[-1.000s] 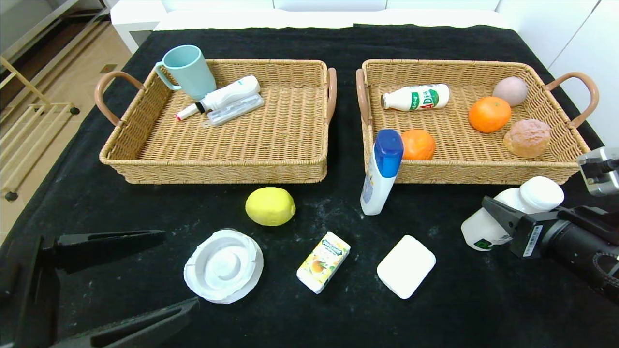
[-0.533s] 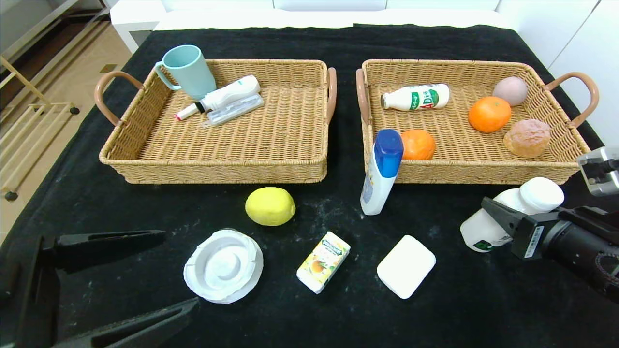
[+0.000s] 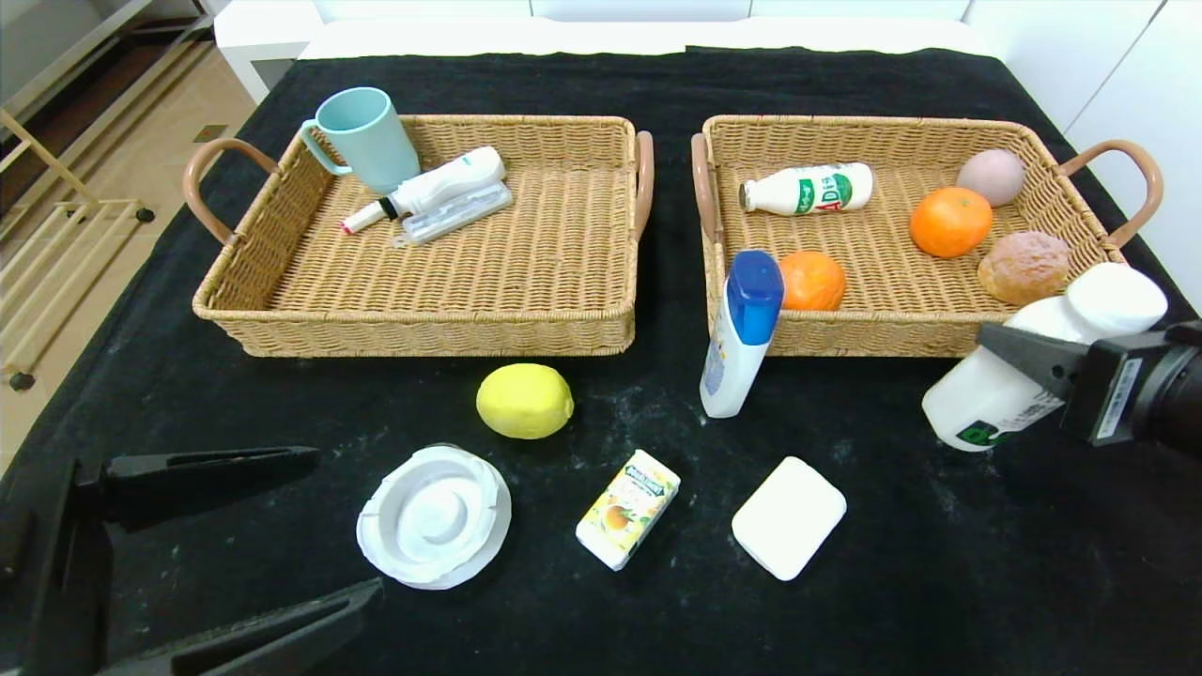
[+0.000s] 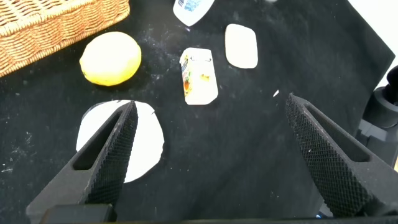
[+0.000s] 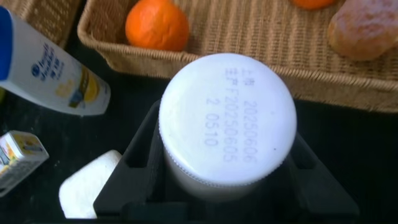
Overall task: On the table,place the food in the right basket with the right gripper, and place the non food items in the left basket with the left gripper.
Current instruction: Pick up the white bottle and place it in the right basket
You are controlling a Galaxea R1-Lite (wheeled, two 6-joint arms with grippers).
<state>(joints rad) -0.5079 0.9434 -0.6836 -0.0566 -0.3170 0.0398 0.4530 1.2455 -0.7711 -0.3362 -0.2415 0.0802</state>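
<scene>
Two wicker baskets [image 3: 423, 310] [image 3: 939, 324], two oranges [image 3: 950, 222] [image 3: 812, 280], one lemon [image 3: 524, 401], one cup [image 3: 366, 138], three bottles [image 3: 809, 189] [image 3: 742, 333] [image 3: 1014, 385], one bun [image 3: 1024, 268], one egg [image 3: 991, 176], one carton [image 3: 627, 507], one soap bar [image 3: 789, 516], one white lid [image 3: 434, 516].

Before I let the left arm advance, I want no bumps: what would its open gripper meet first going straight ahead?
Probably the juice box, lying between the left gripper fingertips' line on the table; the lemon sits to its left. Depth is unclear.

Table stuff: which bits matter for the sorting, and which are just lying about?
Sorting:
- white bottle, held by right gripper
- right basket
- left basket
- lemon
- juice box
- soap bar

Lying about:
- wooden rack on the floor
</scene>
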